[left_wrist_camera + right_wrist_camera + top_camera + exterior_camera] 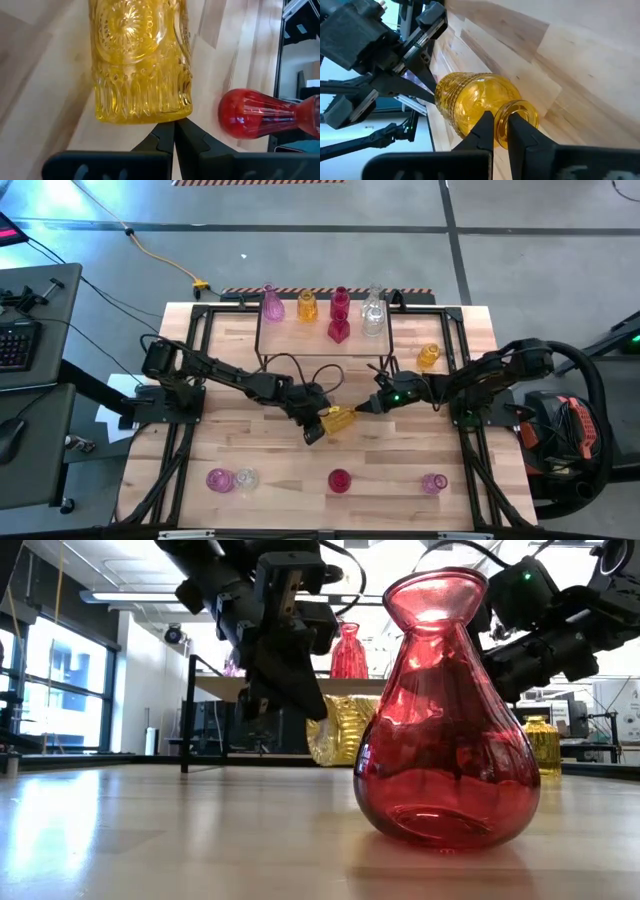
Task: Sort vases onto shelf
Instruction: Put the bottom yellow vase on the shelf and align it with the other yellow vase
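An amber-yellow embossed vase (338, 420) lies level on its side at the table's middle, between both grippers; it also shows in the low view (340, 730). My left gripper (322, 428) is shut at its base end. My right gripper (365, 408) is shut on its mouth end. The shelf (320, 340) stands at the far side, with a pink vase (272, 305), an amber one (307, 307), a red one (340, 315) and a clear one (373, 315) upright on its top. My left gripper meets the yellow vase's base edge (165, 117) with the tips of its shut fingers (162, 135), slanting down from the table's left. Nothing shows between the fingers. My right gripper holds the yellow vase by its mouth rim (501, 122), one finger inside the mouth and one outside, slanting down from the table's right. The vase lies level on its side; whether it rests on the table, I cannot tell.
Another amber vase (428, 357) stands right of the shelf. Along the near edge stand a pink vase (218, 479), a clear one (245, 477), a red one (339, 480) and a pink one (434, 482). Black frame rails run along both table sides.
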Tool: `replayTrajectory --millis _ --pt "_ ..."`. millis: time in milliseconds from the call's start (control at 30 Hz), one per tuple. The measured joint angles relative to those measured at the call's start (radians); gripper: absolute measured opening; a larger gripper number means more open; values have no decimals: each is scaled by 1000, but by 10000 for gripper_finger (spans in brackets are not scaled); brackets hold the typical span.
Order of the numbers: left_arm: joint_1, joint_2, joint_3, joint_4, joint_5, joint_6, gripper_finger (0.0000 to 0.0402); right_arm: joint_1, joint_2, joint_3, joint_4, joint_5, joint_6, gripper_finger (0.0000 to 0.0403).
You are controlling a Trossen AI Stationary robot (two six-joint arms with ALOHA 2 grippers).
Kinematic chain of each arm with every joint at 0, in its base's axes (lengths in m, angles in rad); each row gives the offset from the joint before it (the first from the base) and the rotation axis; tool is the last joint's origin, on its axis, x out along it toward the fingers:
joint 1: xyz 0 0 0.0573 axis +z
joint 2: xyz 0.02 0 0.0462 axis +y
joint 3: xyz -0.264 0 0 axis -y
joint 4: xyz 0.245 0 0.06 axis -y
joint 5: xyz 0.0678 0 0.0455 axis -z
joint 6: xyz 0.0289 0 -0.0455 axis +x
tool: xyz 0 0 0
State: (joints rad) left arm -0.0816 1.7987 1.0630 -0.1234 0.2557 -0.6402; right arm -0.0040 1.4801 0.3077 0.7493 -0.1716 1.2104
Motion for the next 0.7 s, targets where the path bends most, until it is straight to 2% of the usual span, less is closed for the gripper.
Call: replayTrajectory --millis 367,567,700 --pt "25 -56 3 -58 -1 52 3 -9 -142 1 -126 51 -40 0" --pt "25 -66 3 -69 65 69 3 -8 -248 1 -241 62 -48 0" --pt "35 -91 2 -86 73 79 3 -7 -322 1 -245 62 -65 0"
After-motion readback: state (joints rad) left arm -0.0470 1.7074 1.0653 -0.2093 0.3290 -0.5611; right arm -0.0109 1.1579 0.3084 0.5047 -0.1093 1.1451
